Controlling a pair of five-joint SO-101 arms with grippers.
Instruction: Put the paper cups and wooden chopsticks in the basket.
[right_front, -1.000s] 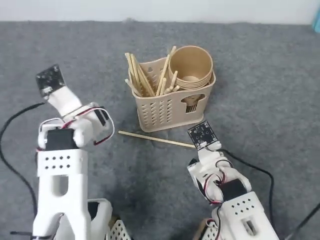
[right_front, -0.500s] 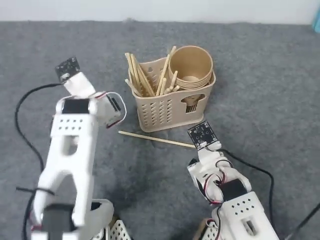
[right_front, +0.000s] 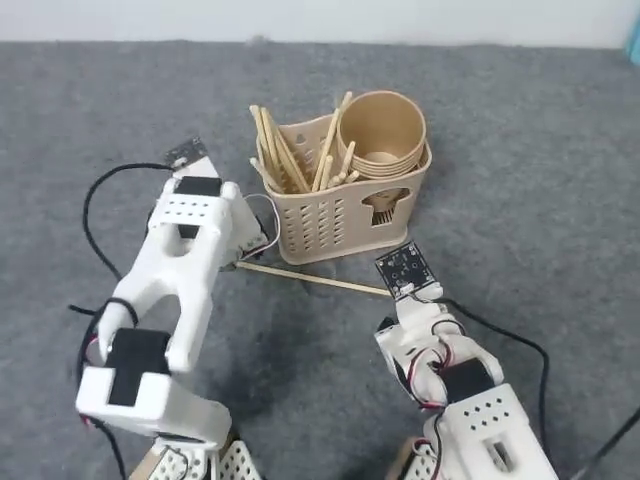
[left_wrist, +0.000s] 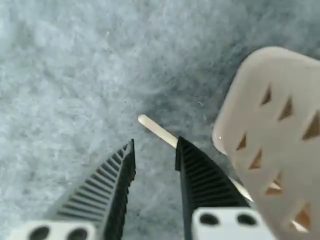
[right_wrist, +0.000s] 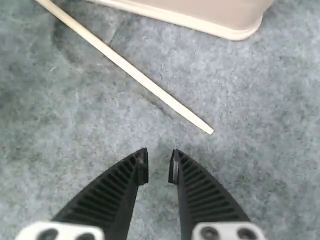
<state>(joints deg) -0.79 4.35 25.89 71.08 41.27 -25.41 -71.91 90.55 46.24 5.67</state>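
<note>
Fingers (left_wrist: 120, 175) of the left gripper (left_wrist: 155, 147) stand apart, with nothing between them; a second ago the left arm (right_front: 185, 260) was raised over the left side of the carpet (right_front: 560, 150), well away from the basket (right_front: 330, 225); since then it has swung in and come down, and it now hangs over the left end of the loose chopstick (right_front: 310, 279), just beside the basket's left wall. From the left wrist, the rounded tip of that chopstick (left_wrist: 157, 129) lies flat on the carpet just beyond the fingertips and in line with the gap; the stick runs back under the finger nearer the basket (left_wrist: 270, 125); it is not yet between the pads.

The loose chopstick has not shifted; it lies near the middle of the carpet, just in front of the basket's front wall, slanting from the left arm toward the right arm (right_front: 445, 370). The basket also sits where it did, toward the far edge; the bundle of chopsticks (right_front: 285, 150) leans in its left part and the stacked paper cups (right_front: 380, 130) stand in its right part.

The right arm has kept still at the near right; the right gripper (right_wrist: 158, 162) points down at bare carpet, its fingers drawn close with a narrow gap between the tips and holding nothing; the chopstick's other end (right_wrist: 130, 70) stops a little beyond those tips, apart from them, and the basket's bottom edge (right_wrist: 200, 12) lies farther on.
</note>
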